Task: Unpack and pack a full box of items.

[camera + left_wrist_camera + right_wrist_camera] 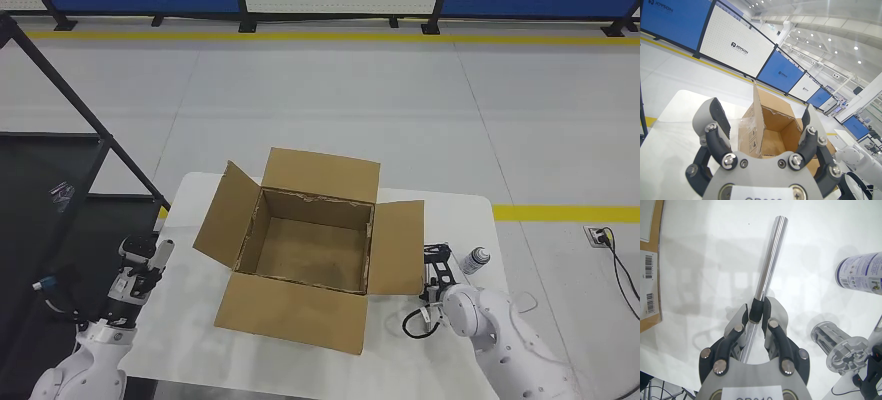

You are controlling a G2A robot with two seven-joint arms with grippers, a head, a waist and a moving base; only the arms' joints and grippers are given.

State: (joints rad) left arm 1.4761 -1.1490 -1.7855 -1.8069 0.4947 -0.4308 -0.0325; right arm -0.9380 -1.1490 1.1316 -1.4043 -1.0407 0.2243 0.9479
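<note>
While the right gripper [755, 311] is part open around a chrome rod [770, 256] at its black band, the left gripper [762, 106] stands wide open, the cardboard box [772, 138] just ahead of it.

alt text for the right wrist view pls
The right tool is part open around a shiny metal rod, with the white table behind it. A spray can and a grey cast part are on one side of the rod, the cardboard box on the other.
</note>
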